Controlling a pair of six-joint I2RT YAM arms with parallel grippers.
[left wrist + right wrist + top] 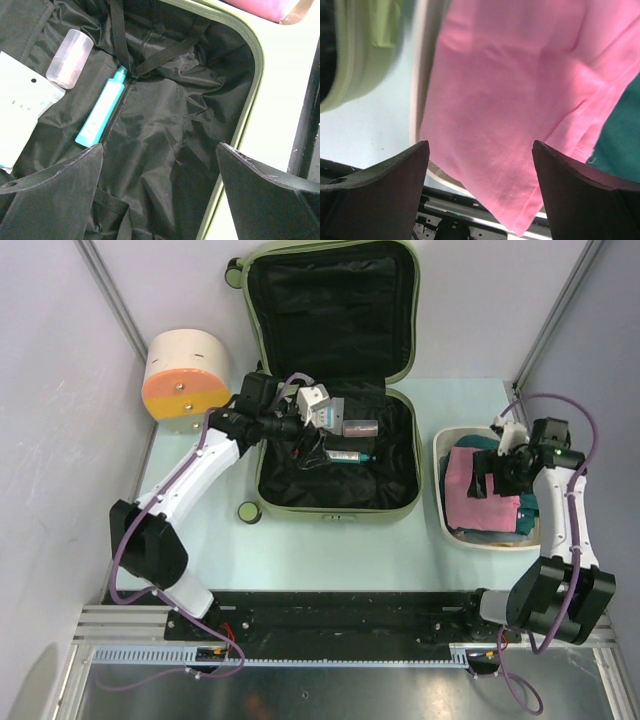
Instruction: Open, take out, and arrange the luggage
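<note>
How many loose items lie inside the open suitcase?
3 in the suitcase: a white packet, a clear bottle beside it, a teal tube by the middle strap. The left arm may hide more.

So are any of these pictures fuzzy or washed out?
Top external: evenly lit and sharp, though the luggage lining swallows detail. Left wrist: the white packet is washed out by glare. Right wrist: soft throughout, with the pink cloth probably too close to focus.
</note>
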